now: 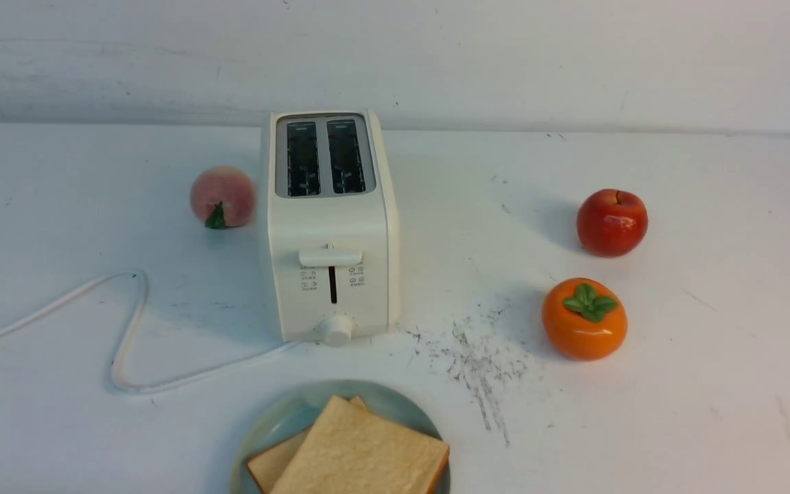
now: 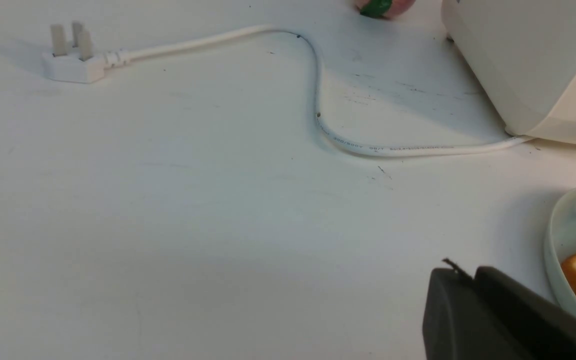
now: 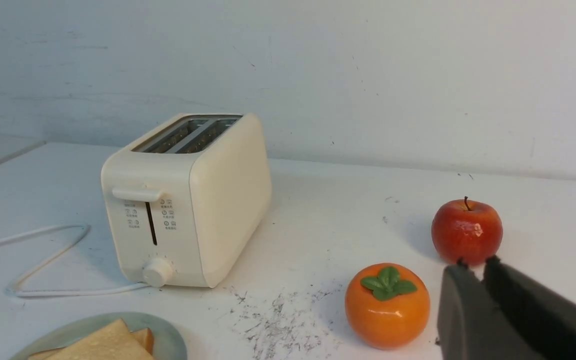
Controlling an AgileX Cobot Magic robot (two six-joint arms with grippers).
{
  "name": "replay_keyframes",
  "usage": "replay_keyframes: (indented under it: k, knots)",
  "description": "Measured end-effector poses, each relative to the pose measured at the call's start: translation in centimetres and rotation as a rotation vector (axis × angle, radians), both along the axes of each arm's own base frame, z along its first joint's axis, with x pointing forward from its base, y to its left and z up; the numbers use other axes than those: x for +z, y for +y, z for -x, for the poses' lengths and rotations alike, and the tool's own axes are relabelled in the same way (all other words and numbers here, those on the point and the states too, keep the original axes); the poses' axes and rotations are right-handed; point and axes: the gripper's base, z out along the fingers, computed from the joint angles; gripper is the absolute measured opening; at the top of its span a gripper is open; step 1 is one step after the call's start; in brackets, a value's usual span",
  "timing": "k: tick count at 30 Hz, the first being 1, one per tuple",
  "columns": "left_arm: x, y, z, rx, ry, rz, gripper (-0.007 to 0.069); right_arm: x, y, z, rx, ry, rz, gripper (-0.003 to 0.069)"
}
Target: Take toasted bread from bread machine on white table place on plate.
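The cream-white bread machine [image 1: 330, 226] stands at the middle of the white table [image 1: 642, 425], both slots dark and empty. In front of it lies the pale blue-green plate [image 1: 278, 425] with two slices of toasted bread, the upper one [image 1: 361, 453] overlapping the lower one [image 1: 275, 463]. Neither gripper shows in the front view. My left gripper [image 2: 460, 272] hovers beside the plate's rim [image 2: 558, 235], its dark fingers pressed together and empty. My right gripper [image 3: 473, 262] hangs well short of the apple with a narrow gap between its tips and nothing held.
A peach [image 1: 223, 197] sits left of the toaster. A red apple [image 1: 612, 222] and an orange persimmon [image 1: 584, 318] sit at the right. The white cord [image 1: 127, 329] loops across the left side to its plug [image 2: 70, 62]. A white wall runs behind.
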Motion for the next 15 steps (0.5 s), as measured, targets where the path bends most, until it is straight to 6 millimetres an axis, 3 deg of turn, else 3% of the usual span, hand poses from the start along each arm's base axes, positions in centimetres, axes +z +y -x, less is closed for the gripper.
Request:
replay_keyframes:
  k: [9,15]
  knots:
    - [0.0,0.0,0.0,0.0,0.0,0.0,0.0049,1.3,0.9,0.5,0.121,-0.09,-0.146,0.0065]
    - [0.0,0.0,0.0,0.0,0.0,-0.001,0.0053,1.3,1.1,0.7,0.152,-0.094,-0.143,0.0073]
